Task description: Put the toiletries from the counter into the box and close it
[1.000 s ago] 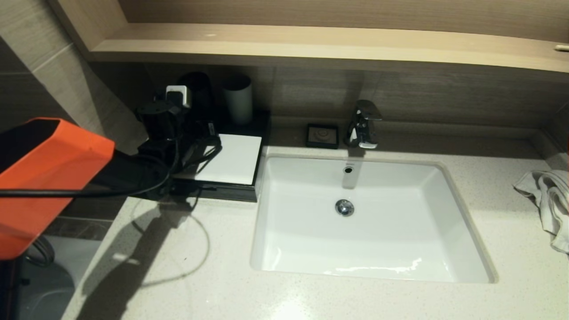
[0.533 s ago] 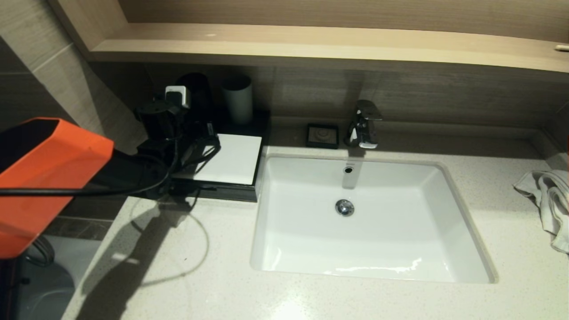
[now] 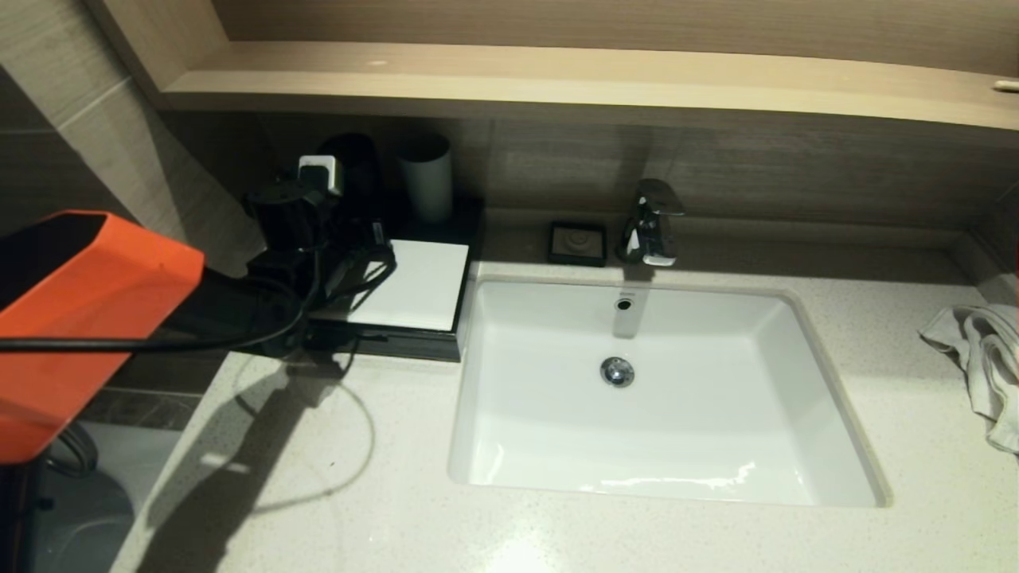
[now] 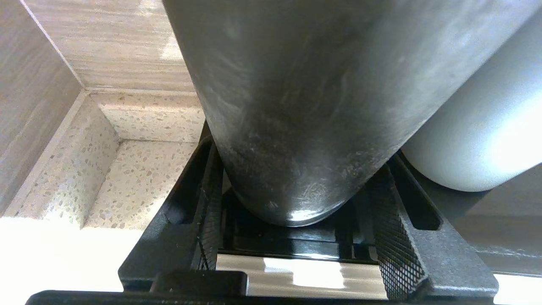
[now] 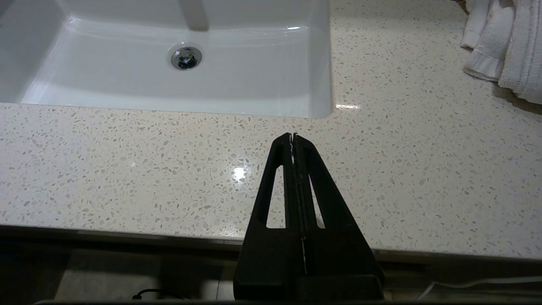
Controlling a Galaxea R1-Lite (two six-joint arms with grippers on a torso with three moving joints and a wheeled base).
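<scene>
The box (image 3: 422, 286), low and black with a white top panel, stands on the counter (image 3: 334, 493) left of the sink, its drawer front pushed in. No toiletries show in any view. My left gripper (image 3: 344, 208) reaches over the box to its back edge, and its fingers (image 4: 398, 237) press both sides of a dark cup (image 4: 296, 106) that stands there (image 3: 356, 159). My right gripper (image 5: 293, 136) is shut with nothing in it, low over the counter's front edge near the sink corner.
A pale cup (image 3: 426, 187) stands right beside the dark one. The white sink (image 3: 661, 398) fills the middle, with the tap (image 3: 653, 223) and a small black soap dish (image 3: 577, 243) behind it. A crumpled towel (image 3: 983, 358) lies at the far right. A wooden shelf (image 3: 557, 79) overhangs the back.
</scene>
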